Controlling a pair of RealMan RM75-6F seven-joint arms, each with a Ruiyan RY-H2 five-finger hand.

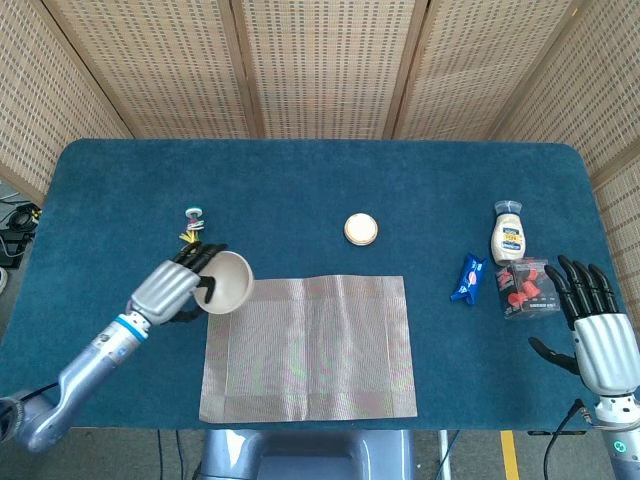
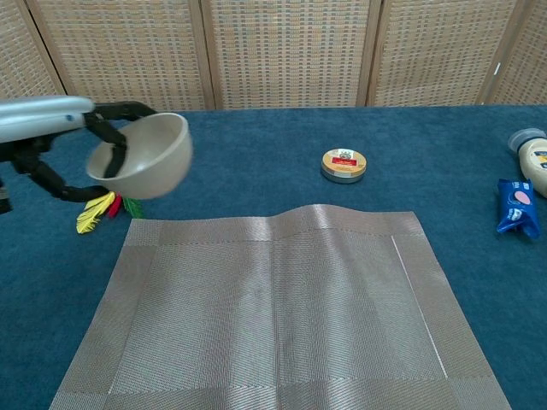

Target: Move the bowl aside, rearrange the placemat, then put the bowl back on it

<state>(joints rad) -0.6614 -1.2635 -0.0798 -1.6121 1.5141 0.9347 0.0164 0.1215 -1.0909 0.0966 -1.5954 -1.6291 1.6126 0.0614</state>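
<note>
My left hand holds the beige bowl by its rim and carries it in the air, tilted, just over the upper left corner of the grey woven placemat. The chest view shows the same bowl raised well above the table, with the left hand's dark fingers hooked inside it, and the placemat lying flat with a slight ridge at its far edge. My right hand hovers open at the table's right front edge, fingers spread, holding nothing.
A yellow, red and green feather toy lies partly hidden behind the bowl. A round tin sits beyond the mat. A white bottle, a blue packet and a red package lie at the right.
</note>
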